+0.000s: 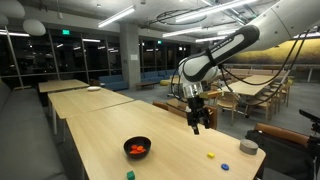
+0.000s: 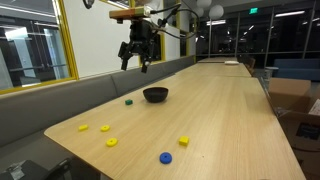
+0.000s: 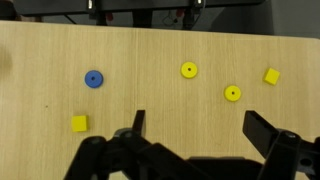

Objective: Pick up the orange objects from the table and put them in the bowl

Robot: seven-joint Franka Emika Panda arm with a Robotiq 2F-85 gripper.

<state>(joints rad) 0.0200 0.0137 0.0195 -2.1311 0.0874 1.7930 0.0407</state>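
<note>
The hand (image 1: 197,123) hangs above the bench (image 1: 95,120), its fingers spread wide apart and holding nothing. Beneath it, the wrist view shows a blue disc (image 3: 93,78), two yellow discs (image 3: 189,69) and two yellow cubes (image 3: 79,123). The orange pieces (image 1: 138,150) lie inside the black bowl (image 1: 128,143), apart from the hand.

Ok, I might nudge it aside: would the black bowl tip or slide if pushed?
The bowl looks shallow and wide, so it would probably slide rather than tip. The table looks smooth, so likely little resistance. It holds only a few small orange pieces, so it is probably light.
</note>
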